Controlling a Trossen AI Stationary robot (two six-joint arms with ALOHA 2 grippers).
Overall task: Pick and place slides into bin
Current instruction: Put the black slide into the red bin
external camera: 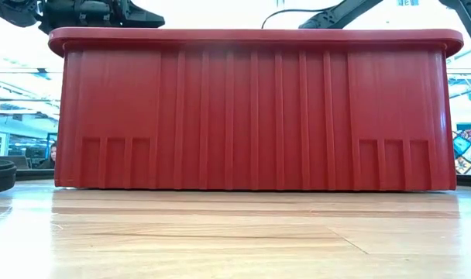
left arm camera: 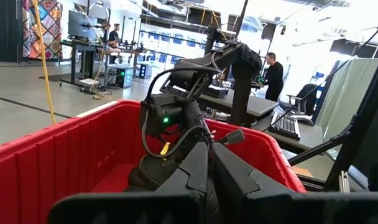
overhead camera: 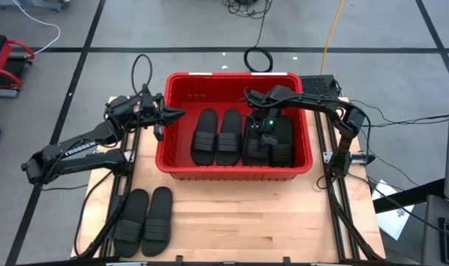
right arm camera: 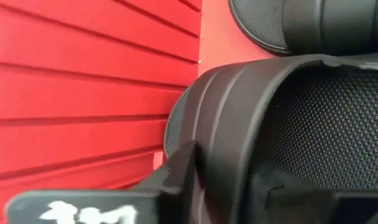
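High view first: the red bin (overhead camera: 234, 122) sits at the middle of the wooden table (overhead camera: 269, 229), with slides lying side by side on its floor, two of them (overhead camera: 217, 137) left of centre and more dark ones stacked under the right arm, too crowded to count. Two further slides (overhead camera: 144, 221) wait on the table near its front left corner, well apart from the bin. The right gripper (overhead camera: 265, 133) is down inside the bin, and its own wrist view shows a finger (right arm camera: 176, 177) pressed against the ribbed strap of a slide (right arm camera: 270, 118) that lies close to the red wall; the fingers look to be just parting, but whether the strap is freed I cannot tell. To do this release well, I judge the fingers should spread fully before the arm rises, and the arm should lift straight up so the strap is not snagged and dragged onto the neighbouring pair. The left gripper (overhead camera: 170, 116) reaches over the bin's left wall, its fingers (left arm camera: 198, 168) pressed together and holding nothing; the pair on the table looks like its next job. As for writing, white letters spelling TROSSEN (overhead camera: 78, 147) run along the left arm, and a white mark on the right finger is too cropped to read.
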